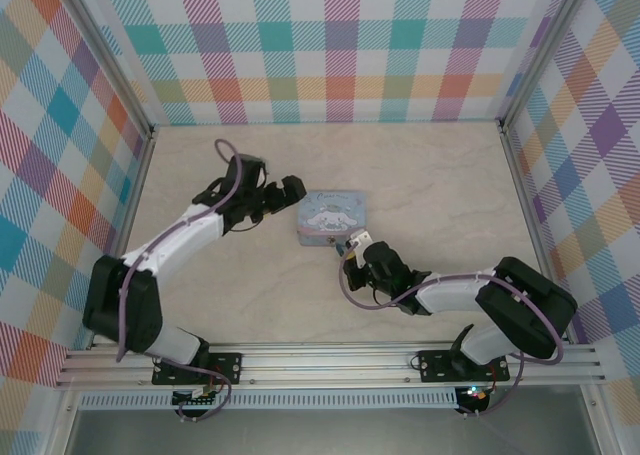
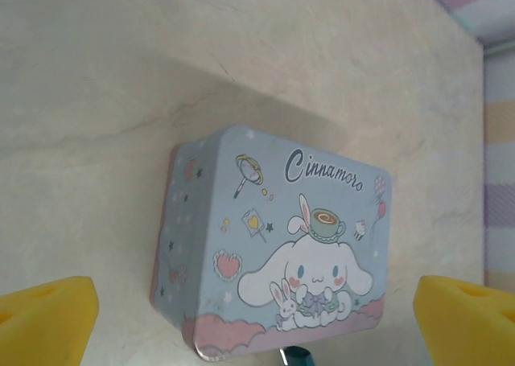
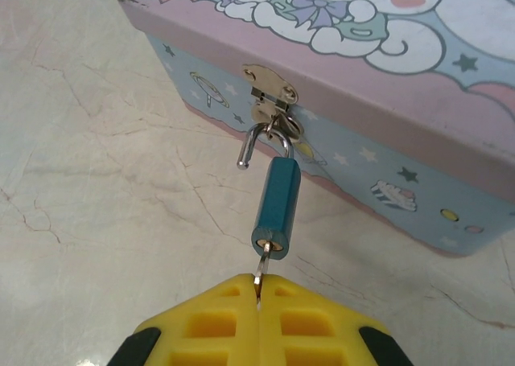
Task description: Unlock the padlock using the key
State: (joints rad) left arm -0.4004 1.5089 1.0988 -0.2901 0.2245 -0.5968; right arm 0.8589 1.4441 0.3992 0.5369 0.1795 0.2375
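At the front wall of the tin (image 3: pixel 386 117), hung from its hasp (image 3: pixel 269 84), the padlock (image 3: pixel 276 209) is seen with its teal body pointing toward the right gripper (image 3: pixel 259 289). One leg of its shackle (image 3: pixel 247 149) stands free of the body, so the lock is judged already sprung. The key (image 3: pixel 262 265) is seated in the keyhole and pinched between that gripper's clenched yellow fingers (image 3: pixel 209 326). The left gripper (image 2: pixel 257 318) is spread wide, nothing grasped, the tin lying ahead of its pads. Lock and key are judged light, stiff and smooth. The thin key could slip or bend if twisted off-axis, so it is best taken by its flat head, and the tin may slide unless braced at its side walls.
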